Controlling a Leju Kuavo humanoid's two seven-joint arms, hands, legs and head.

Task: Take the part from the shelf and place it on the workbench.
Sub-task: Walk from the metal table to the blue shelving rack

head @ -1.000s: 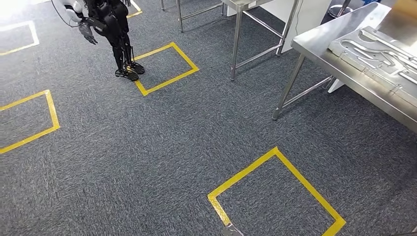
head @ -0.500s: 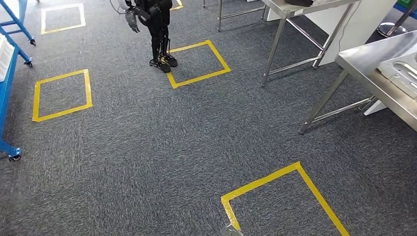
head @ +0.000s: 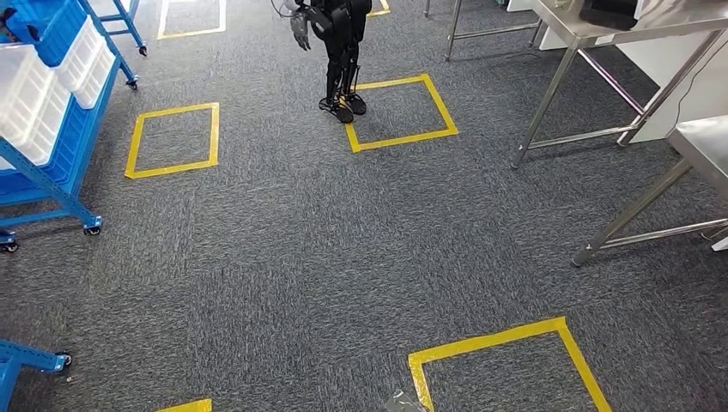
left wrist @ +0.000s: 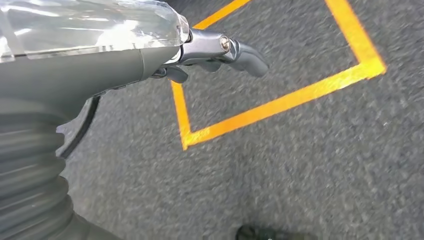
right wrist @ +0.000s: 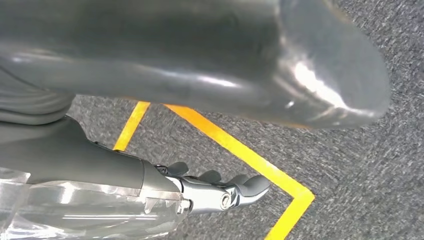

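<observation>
The shelf [head: 39, 176] stands at the far left of the head view, a blue frame on castors, cut off by the picture's edge. White bins [head: 34, 94] sit in its tiers. What they hold is too small to make out, so the part cannot be placed more closely than somewhere on that shelf, if there. A corner of a second blue frame [head: 17, 356] pokes in lower down, mostly cropped.

The left hand [left wrist: 125, 60] hangs over the grey carpet [head: 300, 257] and grips nothing. Its dark fingers [left wrist: 245, 52] lie stretched out, close together and a little bent. The thumb is hard to separate from the grey cover. Just past the fingertips, down on the floor, runs a corner of yellow tape [left wrist: 280, 105].

In the head view, tape squares [head: 133, 142] mark the carpet. Another robot [head: 339, 51] stands at the corner of one, its upper body cut off by the top edge.

The right hand [right wrist: 125, 190] holds nothing either. Its fingers [right wrist: 245, 185] reach out loosely in a row, slightly curled, and its thick thumb [right wrist: 300, 75] stands well apart from them, blurred and hiding much of the floor. Between thumb and fingers a tape corner [right wrist: 240, 150] shows on the carpet.

Further right a steel table [head: 601, 34] carries a dark, cropped object. At the right edge one corner of the bench [head: 704, 142] comes in; most of its top is out of frame.
</observation>
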